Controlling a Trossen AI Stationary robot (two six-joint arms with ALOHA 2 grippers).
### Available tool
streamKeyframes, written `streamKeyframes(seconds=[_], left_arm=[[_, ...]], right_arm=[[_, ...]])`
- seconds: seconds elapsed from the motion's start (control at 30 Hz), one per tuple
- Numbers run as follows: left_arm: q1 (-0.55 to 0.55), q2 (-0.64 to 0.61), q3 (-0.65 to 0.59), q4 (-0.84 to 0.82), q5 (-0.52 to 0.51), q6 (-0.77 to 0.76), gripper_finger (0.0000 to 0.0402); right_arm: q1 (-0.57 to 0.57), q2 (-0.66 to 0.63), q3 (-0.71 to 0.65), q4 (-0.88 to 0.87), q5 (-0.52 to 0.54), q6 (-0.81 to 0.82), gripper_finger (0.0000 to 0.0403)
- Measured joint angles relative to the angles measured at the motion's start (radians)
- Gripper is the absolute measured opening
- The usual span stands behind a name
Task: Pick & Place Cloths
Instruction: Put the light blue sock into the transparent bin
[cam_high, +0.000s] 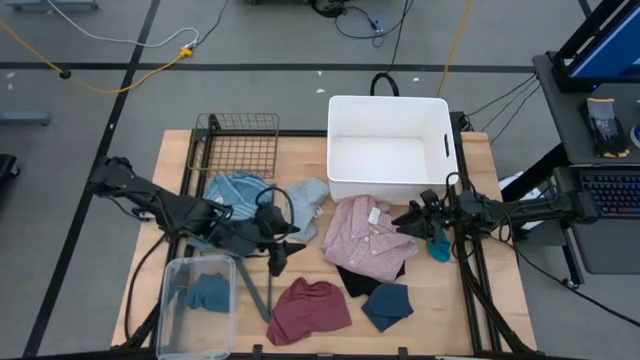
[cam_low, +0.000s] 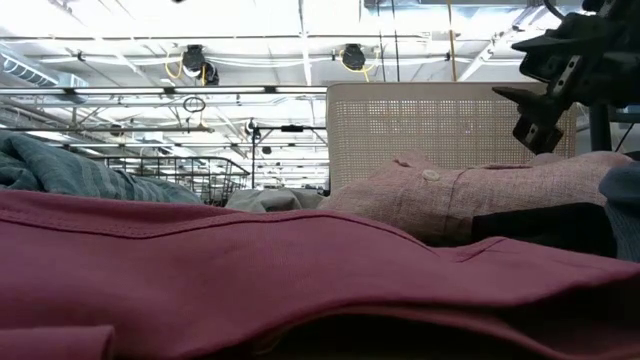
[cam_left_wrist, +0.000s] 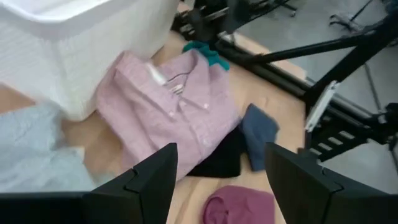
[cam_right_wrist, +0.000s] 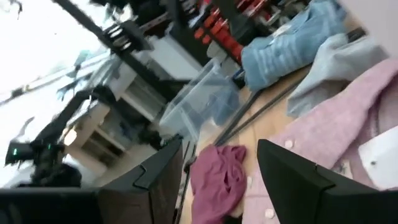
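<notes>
Cloths lie spread on the wooden table: a pink shirt (cam_high: 365, 235), a blue striped top (cam_high: 235, 190), a grey-blue piece (cam_high: 310, 200), a black piece (cam_high: 360, 280), a navy piece (cam_high: 388, 305), a maroon piece (cam_high: 310, 310) and a teal piece (cam_high: 438, 245). My left gripper (cam_high: 283, 255) hovers open between the striped top and the pink shirt (cam_left_wrist: 174, 99), with nothing between its fingers (cam_left_wrist: 152, 180). My right gripper (cam_high: 407, 217) stands open at the shirt's right edge, above the table, also holding nothing (cam_right_wrist: 221, 180).
A white tub (cam_high: 390, 145) stands at the far middle and a wire basket (cam_high: 240, 140) at the far left. A clear plastic bin (cam_high: 200, 305) at the near left holds another teal piece (cam_high: 210, 292). A dark rod (cam_high: 255, 290) lies beside the bin.
</notes>
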Motion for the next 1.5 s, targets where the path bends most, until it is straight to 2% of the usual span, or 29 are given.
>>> streamKeyframes(seconds=[0.17,0.47,0.6,0.87,1.1,1.33,1.5], left_arm=[[0.001,-0.001,-0.003,0.004,0.000,-0.014,0.0241],[0.001,-0.001,-0.004,0.004,0.000,-0.003,0.0241],[0.001,-0.001,-0.004,0.003,-0.001,0.013,0.0241],[0.010,-0.001,-0.004,0.003,-0.004,0.084,0.0241],[0.062,-0.001,-0.004,0.003,0.008,0.162,0.0241],[0.111,-0.001,-0.004,0.002,0.086,0.246,0.0241],[0.116,-0.017,-0.004,-0.040,0.077,0.267,0.0241]], right_arm=[[0.003,-0.001,0.112,-0.159,-0.066,-0.019,0.0191],[0.078,0.050,0.417,-0.824,-0.064,-0.056,0.0178],[0.113,0.089,0.509,-1.005,-0.064,-0.006,0.0177],[0.170,0.170,0.623,-1.287,-0.068,0.201,0.0151],[0.233,0.247,0.669,-1.433,-0.068,0.316,0.0105],[0.265,0.298,0.737,-1.587,-0.062,0.408,0.0054],[0.282,0.314,0.773,-1.660,-0.007,0.468,0.0017]])
